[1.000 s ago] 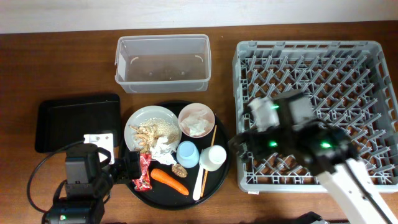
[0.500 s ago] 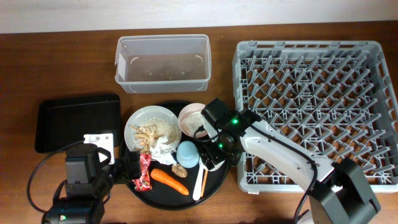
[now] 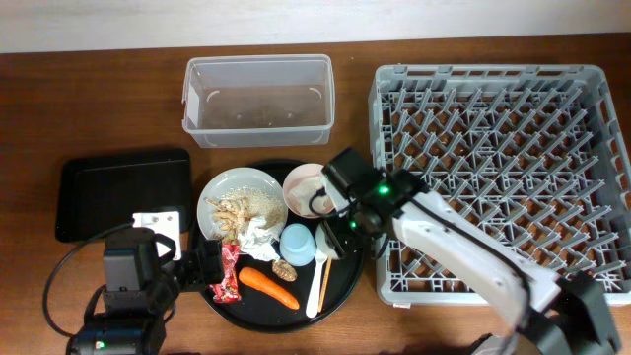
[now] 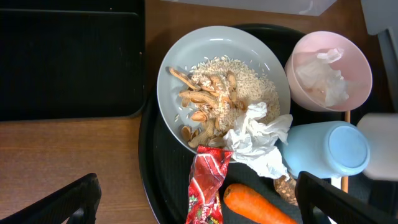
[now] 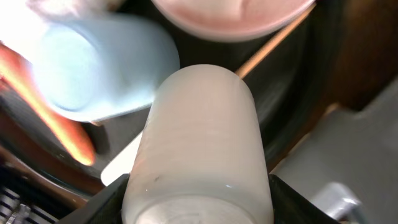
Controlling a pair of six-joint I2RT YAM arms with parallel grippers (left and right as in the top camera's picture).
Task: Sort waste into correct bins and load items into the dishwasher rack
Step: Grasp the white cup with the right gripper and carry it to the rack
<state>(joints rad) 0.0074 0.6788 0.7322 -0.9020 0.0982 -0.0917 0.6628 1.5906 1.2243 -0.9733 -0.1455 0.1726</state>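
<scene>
- The white cup (image 5: 199,143) was squeezed by the right claw (image 5: 199,190), but it was hidden under the arm (image 3: 444,242) from above.
- The left claw (image 4: 196,193) was spread open, with only its tips seen.

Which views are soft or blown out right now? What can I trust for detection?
Right wrist: soft all over; the white cup fills the centre very close to the lens, and the light blue cup and carrot are smeared. Left wrist: sharp, with rice grains readable on the pale green plate. Overhead: sharp, evenly lit, no strong glare.
</scene>
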